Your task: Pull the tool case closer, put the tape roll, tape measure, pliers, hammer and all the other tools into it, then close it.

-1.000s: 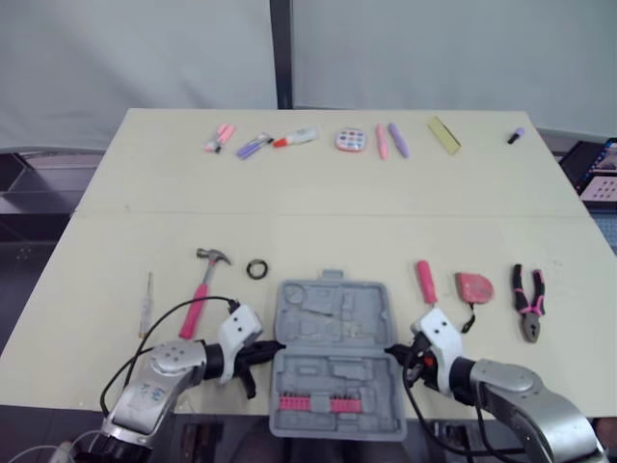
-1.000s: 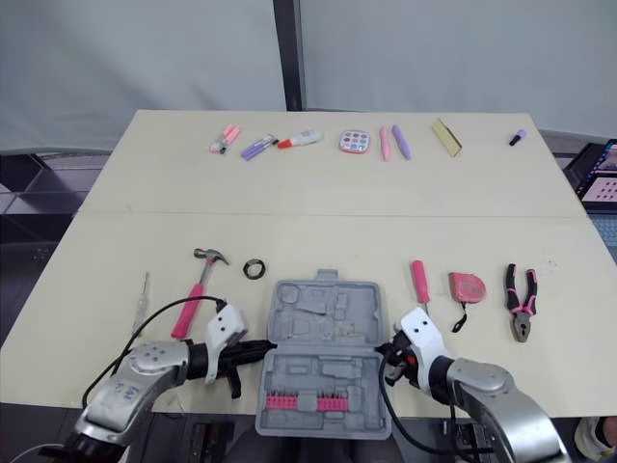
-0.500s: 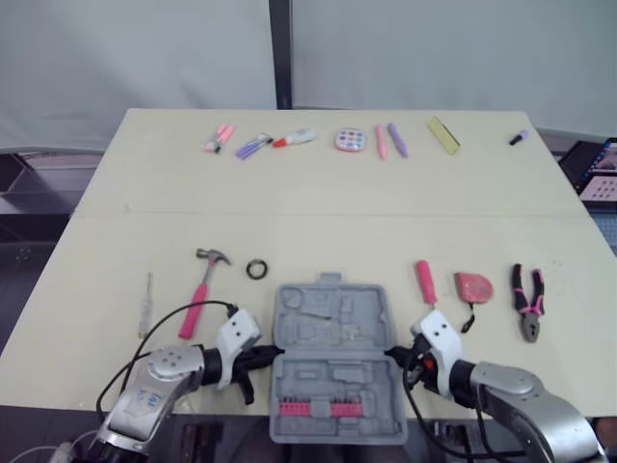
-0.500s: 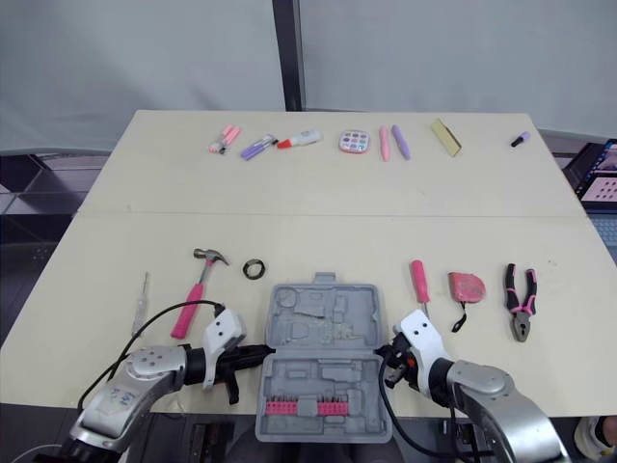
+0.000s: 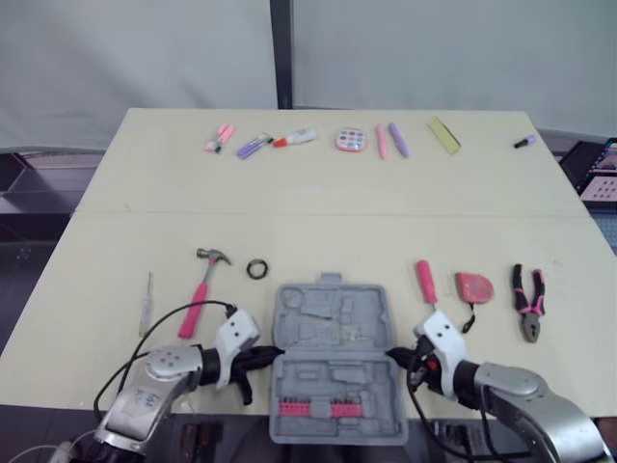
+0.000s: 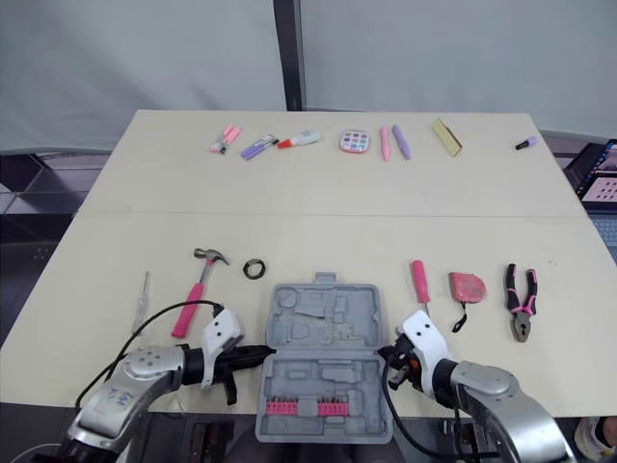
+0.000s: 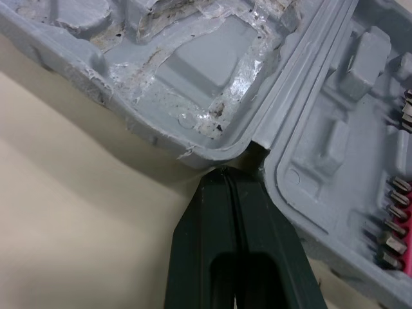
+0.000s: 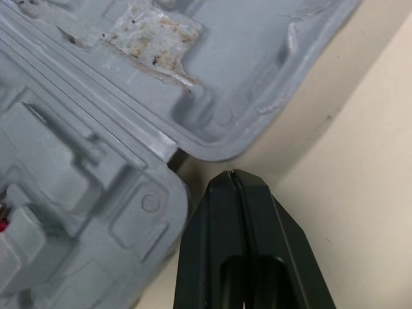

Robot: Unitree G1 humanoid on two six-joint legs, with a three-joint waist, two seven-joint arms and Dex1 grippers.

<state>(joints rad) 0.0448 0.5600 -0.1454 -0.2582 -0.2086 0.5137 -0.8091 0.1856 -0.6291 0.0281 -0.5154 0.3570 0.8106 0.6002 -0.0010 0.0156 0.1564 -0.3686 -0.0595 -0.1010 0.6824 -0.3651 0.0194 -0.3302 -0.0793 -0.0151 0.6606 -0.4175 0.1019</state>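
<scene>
The case (image 5: 333, 357) lies open and flat at the near edge of the desk (image 5: 328, 212). Its lid half is on the far side. The base half, with a pink row of bits, is nearest the robot and seems to hang a little over the edge.

The left pincer (image 5: 271, 353) has its fingers pressed together and holds nothing. In the left wrist view its tip sits in the notch where the two halves hinge. The right pincer (image 5: 393, 354) is likewise narrow and empty, and points at the matching notch on the other side. The right wrist view shows a thin strip of desk between tip and plastic, so I cannot tell whether it touches.

This looks deliberate. Closed fingers make a stiff point, and the hinge notches give something to hook, so pressing from both flanks lets the two arms drag the case without it twisting. With the case this close, the pull looks about done.

No tool is packed yet. The hammer (image 5: 201, 289), tape roll (image 5: 256, 269) and a thin screwdriver (image 5: 147, 301) lie left of the case. A pink screwdriver (image 5: 424, 282), tape measure (image 5: 473, 286) and pliers (image 5: 529, 301) lie to the right. All are near the case and apart from each other, which suits single picks.
</scene>
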